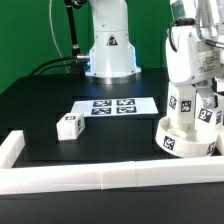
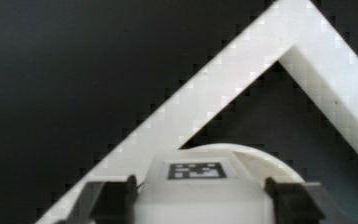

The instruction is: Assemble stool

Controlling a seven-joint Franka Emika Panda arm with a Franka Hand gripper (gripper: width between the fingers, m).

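Observation:
The round white seat (image 1: 186,141) lies at the exterior view's right, near the front rail. Two tagged white legs stand upright on it, one (image 1: 183,102) beside the other (image 1: 207,113). My gripper (image 1: 196,93) comes down onto them from above; this view does not show which leg it grips. In the wrist view my gripper (image 2: 199,204) is shut on a white leg (image 2: 202,192) with a square tag, a dark finger (image 2: 108,200) pressed on each side. A rounded white edge of the seat (image 2: 250,156) shows beyond it. Another leg (image 1: 68,126) lies loose on the table at the left.
The marker board (image 1: 115,106) lies flat mid-table in front of the robot base (image 1: 110,55). A long white border rail (image 1: 90,178) runs along the front and turns at the left corner (image 1: 10,150); its right corner appears as a white V (image 2: 247,90) in the wrist view.

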